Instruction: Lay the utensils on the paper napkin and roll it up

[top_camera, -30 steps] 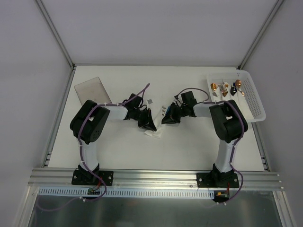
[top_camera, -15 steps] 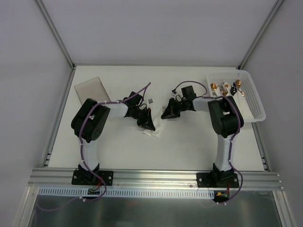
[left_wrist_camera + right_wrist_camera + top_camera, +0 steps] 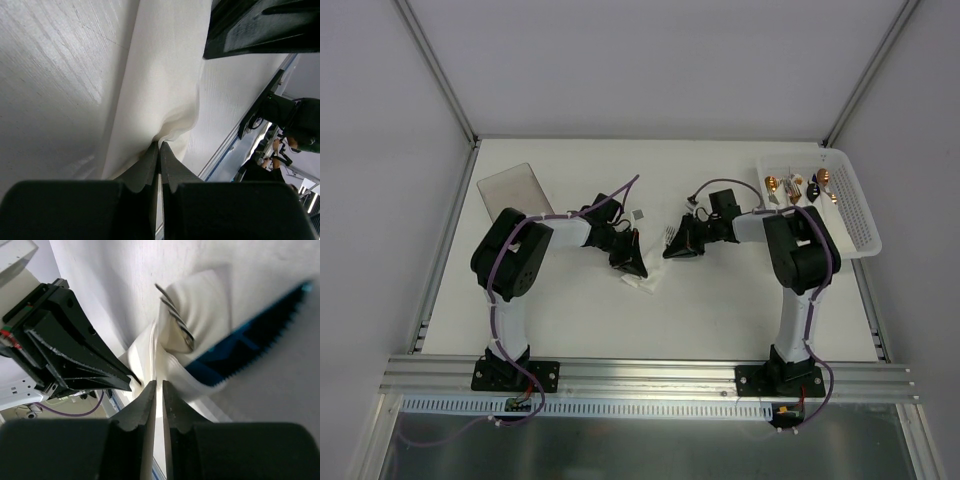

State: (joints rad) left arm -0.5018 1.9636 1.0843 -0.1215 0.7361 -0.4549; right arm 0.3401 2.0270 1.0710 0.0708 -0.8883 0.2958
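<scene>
The white paper napkin [image 3: 643,284] lies crumpled at mid-table under my left gripper [image 3: 631,262]. In the left wrist view the left gripper [image 3: 160,144] is shut, pinching a fold of the napkin [image 3: 160,75]. My right gripper [image 3: 676,246] is just to its right. In the right wrist view the right gripper [image 3: 156,383] is nearly closed on the napkin's edge [image 3: 150,347]. Ahead of it the napkin wraps silver fork tines [image 3: 175,317] and a blue serrated utensil [image 3: 250,340], which is blurred. The left gripper's black body [image 3: 75,347] stands opposite.
A white basket [image 3: 856,215] at the right holds older white rolls with gold and black cutlery ends [image 3: 800,185]. A translucent grey sheet [image 3: 515,190] lies at the back left. A small grey square [image 3: 638,214] sits behind the grippers.
My right gripper has shifted only slightly, staying near mid-table beside the left one. My left gripper has stayed almost still on the napkin.
</scene>
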